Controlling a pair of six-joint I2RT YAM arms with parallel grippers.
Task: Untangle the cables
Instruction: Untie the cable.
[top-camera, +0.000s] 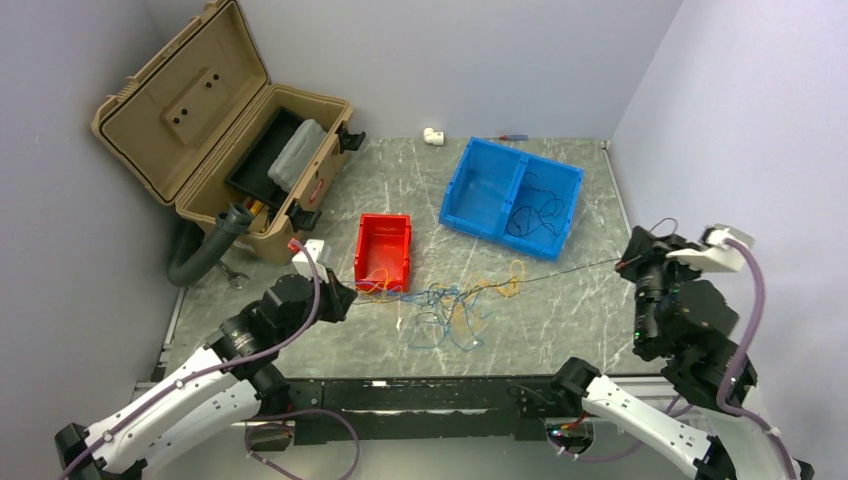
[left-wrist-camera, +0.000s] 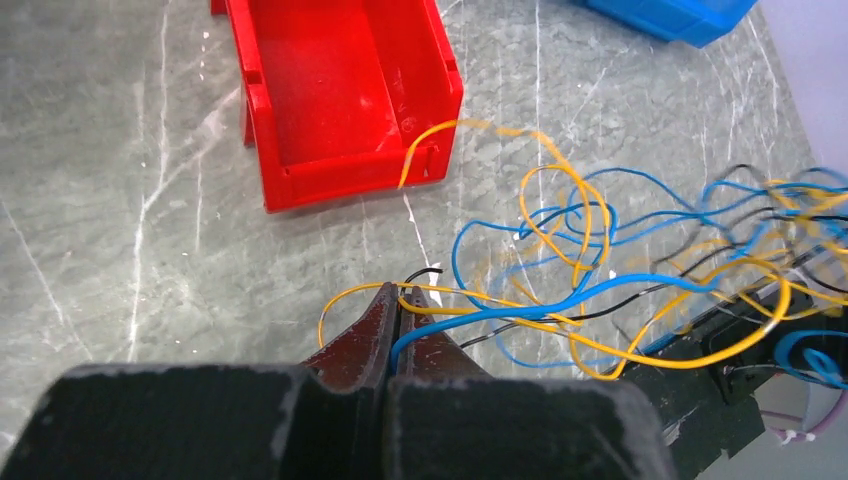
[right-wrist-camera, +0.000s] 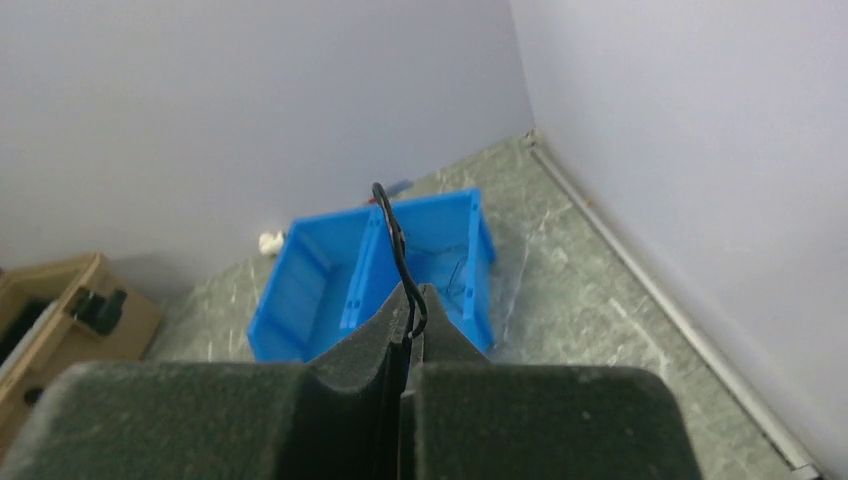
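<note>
The cables (top-camera: 455, 305) lie as a loose tangle of yellow, blue and black strands on the marble table, in front of the red bin (top-camera: 383, 248). My left gripper (top-camera: 345, 295) sits at the tangle's left end. In the left wrist view the left gripper (left-wrist-camera: 400, 297) is shut on a blue cable (left-wrist-camera: 600, 290) and a yellow strand. My right gripper (top-camera: 630, 262) is raised at the right, shut on a black cable (top-camera: 570, 272) stretched taut from the tangle. In the right wrist view the black cable's end (right-wrist-camera: 390, 225) loops up above the right gripper (right-wrist-camera: 410, 295).
A blue two-compartment bin (top-camera: 480, 190) stands behind the tangle with dark wires (top-camera: 535, 215) in its right half. An open tan toolbox (top-camera: 220, 130) and a black hose (top-camera: 205, 250) are at the back left. A white fitting (top-camera: 433, 135) lies by the back wall.
</note>
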